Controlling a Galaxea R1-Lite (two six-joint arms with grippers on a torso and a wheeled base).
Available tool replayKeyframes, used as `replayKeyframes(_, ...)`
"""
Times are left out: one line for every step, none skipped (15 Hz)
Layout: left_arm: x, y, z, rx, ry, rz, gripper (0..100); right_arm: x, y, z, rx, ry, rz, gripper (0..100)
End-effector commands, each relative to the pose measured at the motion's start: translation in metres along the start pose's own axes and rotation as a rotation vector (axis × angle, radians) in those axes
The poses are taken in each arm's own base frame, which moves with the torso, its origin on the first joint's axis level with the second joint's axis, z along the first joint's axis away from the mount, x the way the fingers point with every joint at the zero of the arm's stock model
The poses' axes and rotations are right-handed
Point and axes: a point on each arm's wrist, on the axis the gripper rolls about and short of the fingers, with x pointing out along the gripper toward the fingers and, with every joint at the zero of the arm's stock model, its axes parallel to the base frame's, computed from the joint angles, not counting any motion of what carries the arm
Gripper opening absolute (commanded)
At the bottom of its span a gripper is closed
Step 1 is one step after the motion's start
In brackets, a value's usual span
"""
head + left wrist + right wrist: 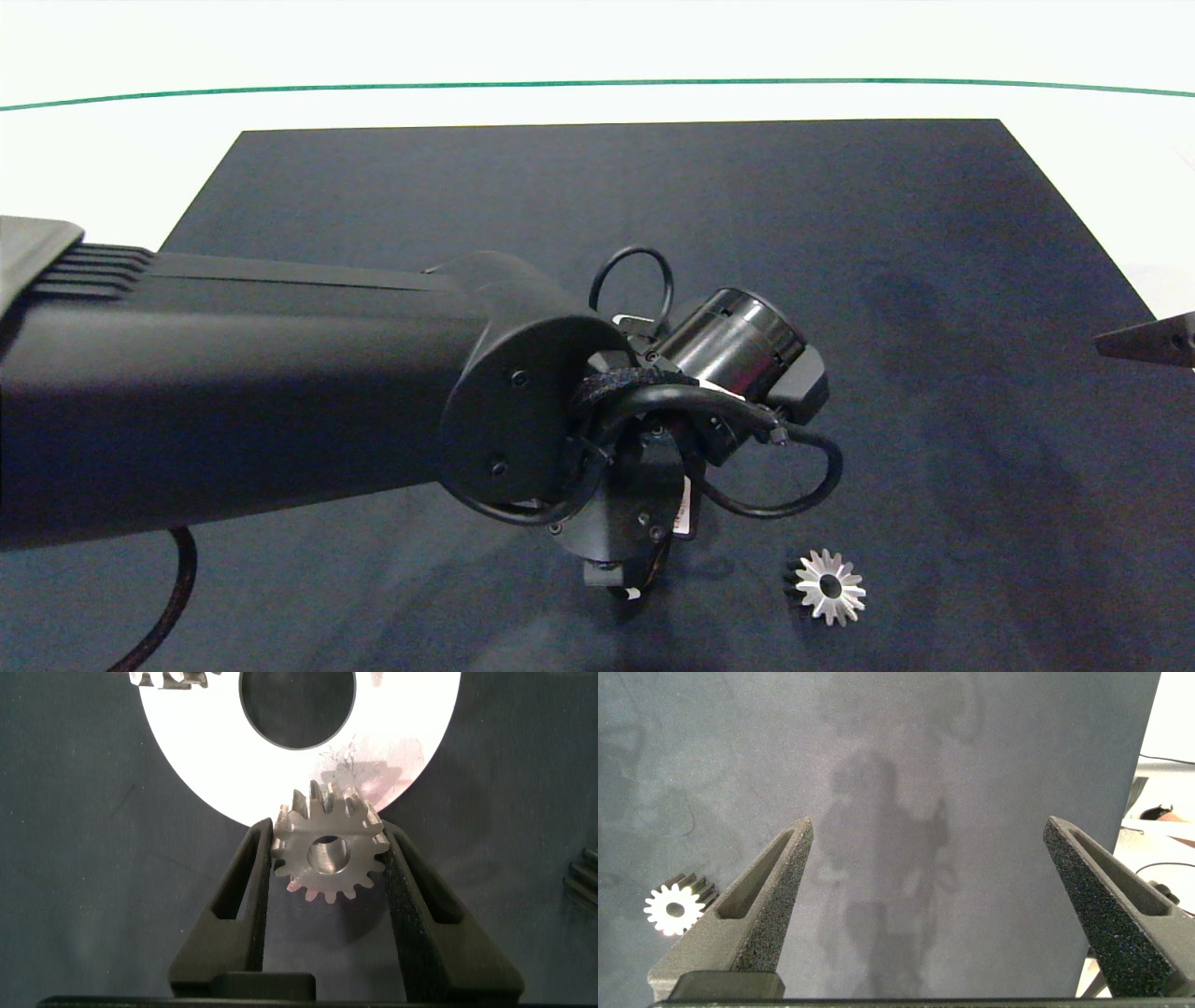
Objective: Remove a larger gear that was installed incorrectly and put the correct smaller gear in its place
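My left gripper (329, 835) is shut on the larger gear (327, 863), a silver gear with short blunt teeth and a round centre hole. It holds the gear roughly flat at the rim of a white disc (187, 756). In the head view the left arm hides this gripper and the disc. The smaller gear (829, 586), star-like with long pointed teeth, lies flat on the dark mat near the front, right of the left wrist; it also shows as the smaller gear (674, 908). My right gripper (934, 831) hovers open and empty over bare mat, at the head view's right edge.
The dark mat (653, 205) covers most of the white table. The white disc has a large round hole (299, 705). Part of another gear (173, 678) peeks in beside the disc. Cables (784, 467) loop around the left wrist.
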Motion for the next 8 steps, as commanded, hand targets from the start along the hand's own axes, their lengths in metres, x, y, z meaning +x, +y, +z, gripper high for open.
replayKeyframes(0.0003, 0.0002, -0.0004, 0.000, 0.002, 0.006, 16, 0.0005, 0.0001, -0.0002, -0.002, 0.006, -0.001, 100)
replayKeyframes(0.0006, 0.0006, -0.0001, -0.003, 0.003, 0.006, 16, 0.0005, 0.0001, -0.0002, -0.001, 0.006, -0.001, 100)
replayKeyframes(0.0011, 0.0010, -0.0002, -0.003, 0.004, 0.008, 16, 0.0008, 0.0002, -0.0005, -0.001, 0.007, -0.001, 100)
replayKeyframes(0.0000, 0.0016, 0.0002, -0.005, 0.002, 0.007, 16, 0.0007, 0.0005, -0.0005, -0.002, 0.007, 0.000, 100)
replayKeyframes(-0.0006, 0.0015, -0.0001, -0.004, 0.001, 0.007, 16, 0.0007, 0.0005, -0.0005, -0.003, 0.007, 0.000, 100)
replayKeyframes(-0.0011, 0.0018, 0.0000, -0.006, 0.000, 0.005, 16, 0.0007, 0.0005, -0.0005, -0.002, 0.007, 0.000, 100)
replayKeyframes(-0.0009, 0.0011, -0.0004, -0.009, 0.001, 0.004, 16, 0.0002, 0.0003, -0.0006, -0.003, 0.005, 0.000, 100)
replayKeyframes(-0.0007, 0.0012, -0.0007, -0.014, 0.002, 0.005, 16, 0.0003, 0.0001, -0.0006, -0.001, 0.006, -0.001, 100)
